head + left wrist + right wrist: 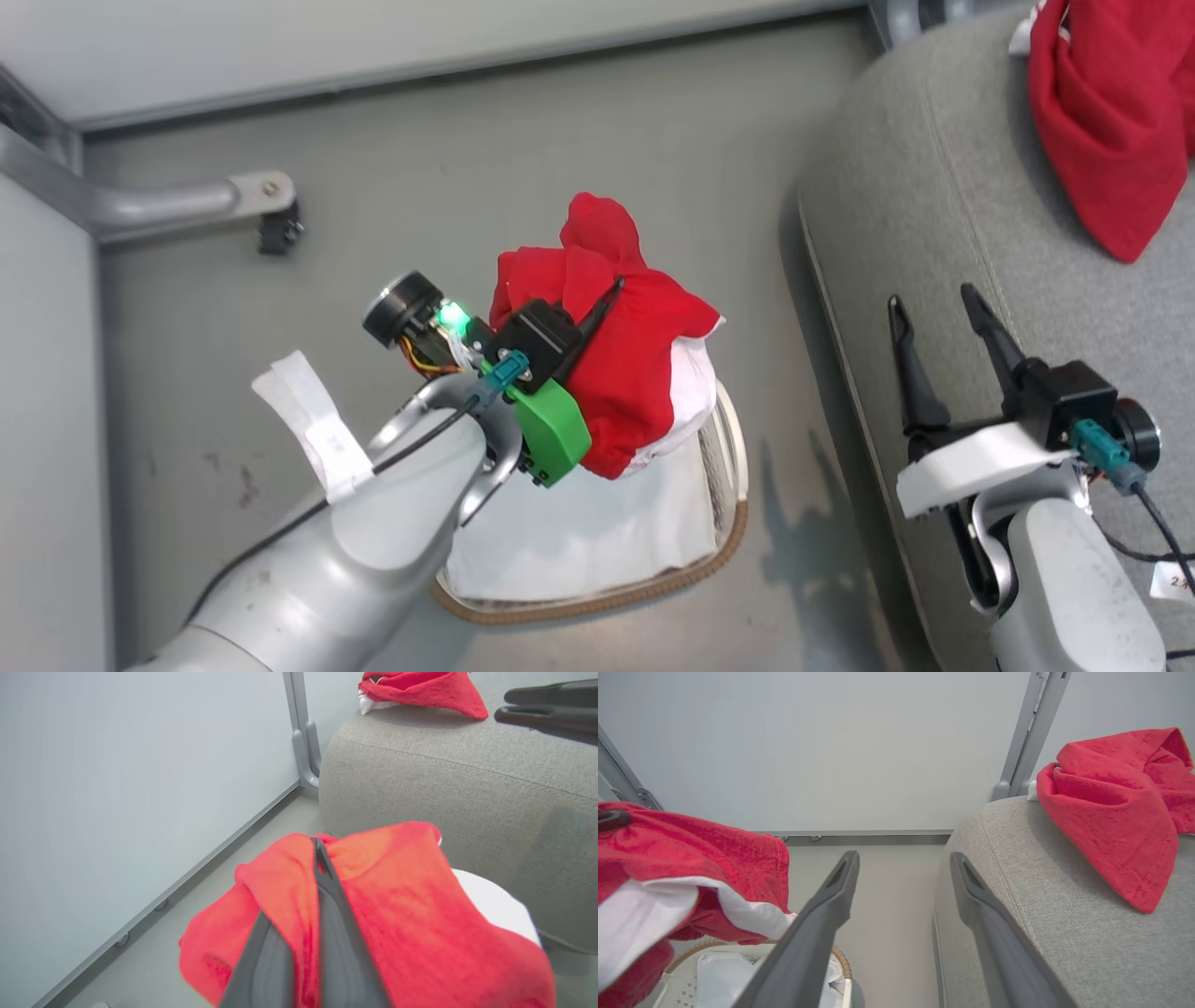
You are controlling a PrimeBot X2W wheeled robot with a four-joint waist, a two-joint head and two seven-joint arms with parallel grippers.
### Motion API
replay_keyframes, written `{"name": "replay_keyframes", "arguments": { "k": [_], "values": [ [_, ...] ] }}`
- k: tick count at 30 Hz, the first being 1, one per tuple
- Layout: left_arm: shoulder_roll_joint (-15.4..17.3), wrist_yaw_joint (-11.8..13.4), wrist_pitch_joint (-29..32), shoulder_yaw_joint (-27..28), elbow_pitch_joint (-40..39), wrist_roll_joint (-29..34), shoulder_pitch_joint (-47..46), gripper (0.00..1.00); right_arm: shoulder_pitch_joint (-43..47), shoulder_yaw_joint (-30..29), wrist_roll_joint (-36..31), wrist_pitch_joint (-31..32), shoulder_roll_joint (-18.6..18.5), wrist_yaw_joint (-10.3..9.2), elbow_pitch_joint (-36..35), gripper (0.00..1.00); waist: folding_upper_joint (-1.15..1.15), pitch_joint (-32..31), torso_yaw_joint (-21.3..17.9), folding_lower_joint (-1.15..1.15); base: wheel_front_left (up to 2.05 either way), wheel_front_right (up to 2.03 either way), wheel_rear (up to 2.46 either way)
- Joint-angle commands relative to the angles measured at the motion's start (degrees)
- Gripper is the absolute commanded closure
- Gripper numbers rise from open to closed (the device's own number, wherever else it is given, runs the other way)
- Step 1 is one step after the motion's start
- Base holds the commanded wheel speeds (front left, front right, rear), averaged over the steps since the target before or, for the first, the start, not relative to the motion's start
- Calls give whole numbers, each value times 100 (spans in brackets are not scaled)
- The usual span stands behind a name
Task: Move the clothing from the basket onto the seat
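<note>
Clothing is in two places. One soft bright red garment with white panels (635,373) hangs bunched from the left gripper (611,291). Its two long dark fingers (336,933) are pressed together with a fold of the red cloth pinched between them. The bundle is above the far end of the oval white perforated plastic basket (724,448) with a brown woven rim, which stands on the grey floor (467,168) near the seat. In the right wrist view the cloth sits higher than the rim, but I cannot tell whether its lowest fold is clear of the basket. A white fabric liner (579,532) lies loose inside the basket.

The large grey fabric-upholstered seat (896,187), with a rounded edge and a seam line, is on the robot's right. A second red garment (1102,121) lies crumpled on top of it, toward the far side in the head view, with a little white showing at its edge. It is well apart from the red garment with white panels and touches neither gripper.

The right gripper (934,301) hovers over the near edge of the seat, its fingers (817,924) spread wide with nothing between them. Both fingers are over the cushion's rounded edge. A pale wall panel (831,742) meets the floor behind, with a grey metal upright (1031,728) at the seat's far corner.
</note>
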Motion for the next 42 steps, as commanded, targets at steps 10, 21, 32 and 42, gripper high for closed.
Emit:
{"name": "replay_keyframes", "arguments": {
  "k": [10,21,32,42],
  "values": [
    [670,-13,-4,-944,-387,-585,-1041,100,419,337,63,-27,-24,-8,160,0,0,-1552,613,0,0,0,0],
    [926,-6,56,-1578,-587,-1123,-1779,100,229,899,122,-26,-23,-8,228,0,0,-1809,668,0,0,0,0],
    [858,-6,54,-1922,-869,-1231,-1970,100,-304,1520,-319,-26,-25,-8,415,0,0,-1872,795,0,0,0,0],
    [784,-4,58,-2039,-1056,-1187,-1942,100,-945,1816,-482,-26,-27,-8,849,0,0,-1857,940,0,0,0,0]
  ]
}}
